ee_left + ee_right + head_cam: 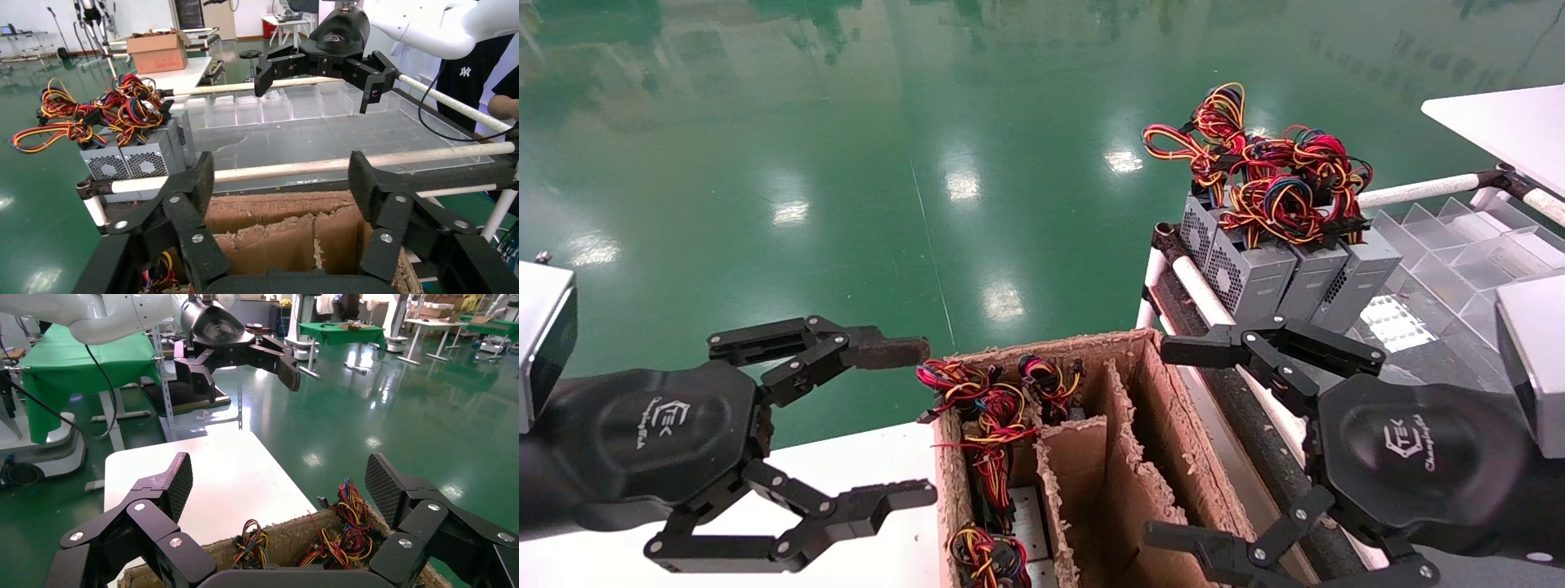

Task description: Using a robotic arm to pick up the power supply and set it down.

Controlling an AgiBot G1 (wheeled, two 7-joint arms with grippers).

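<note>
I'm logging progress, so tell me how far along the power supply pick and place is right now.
Possibly done: three grey units sit on the rack, though these pictures cannot show who put them there. In hand: nothing; the left gripper and right gripper both hang open and empty beside the cardboard box. Left: wire bundles show supplies remaining in the box.

1. The floor (846, 163) is seen to be glossy green, with lights mirrored in it.
2. The box (1164, 400) is made of brown cardboard, with rough, frayed edges.
3. The power supply (1250, 278) is cased in matt grey metal, perforated at the grille.
4. The compartment tray (1459, 245) is formed of clear, smooth plastic.
5. Matt black plastic is shown on the left gripper (911, 425) and the right gripper (1173, 441).
</note>
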